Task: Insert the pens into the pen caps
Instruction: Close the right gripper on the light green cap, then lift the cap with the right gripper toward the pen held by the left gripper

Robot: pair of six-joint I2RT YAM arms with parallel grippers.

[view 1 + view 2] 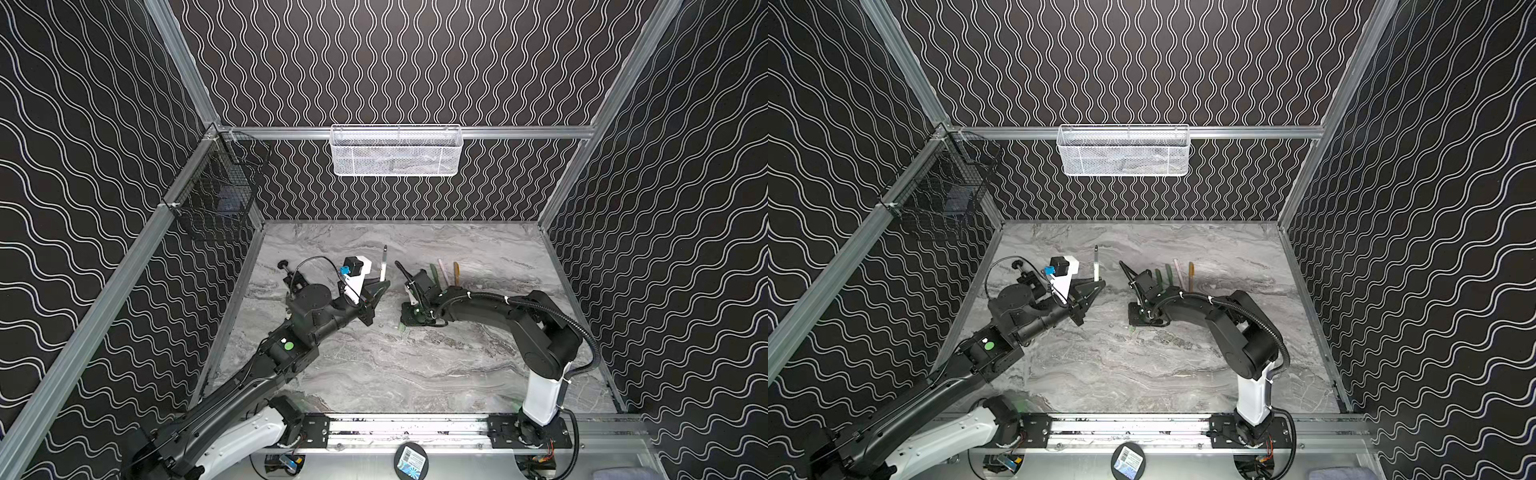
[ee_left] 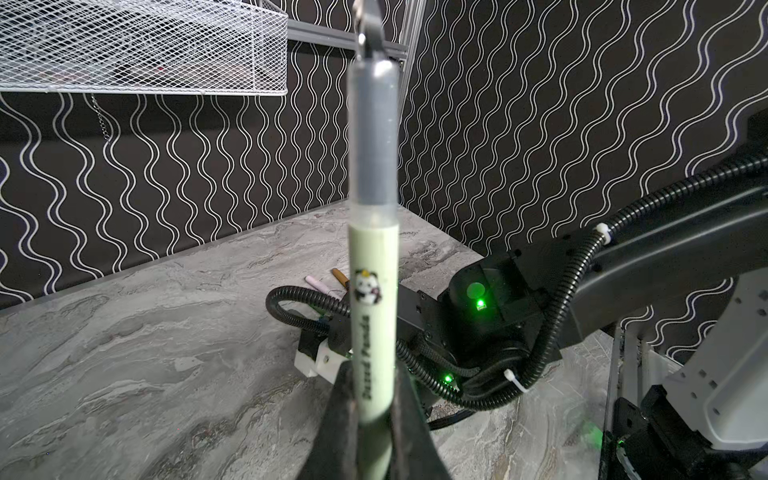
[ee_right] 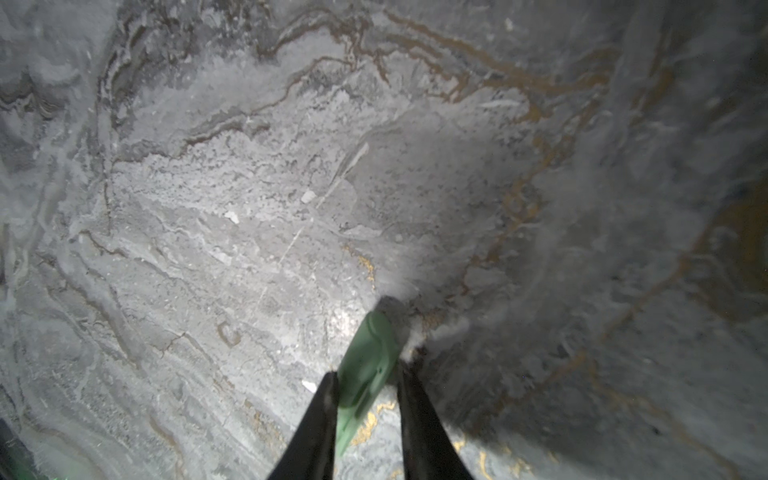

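Observation:
My left gripper is shut on a pale green pen with a panda print. It holds the pen upright above the table, grey grip and dark tip upward, seen in both top views. My right gripper points down at the marble table, part open around a pale green pen cap tilted between its fingers. The cap's end peeks out below the gripper. Two dark green pens, a pink one and a gold one lie side by side behind the right arm.
A white mesh basket hangs on the back wall. A black wire basket hangs on the left wall. The right arm with its corrugated cable stretches low across the right half of the table.

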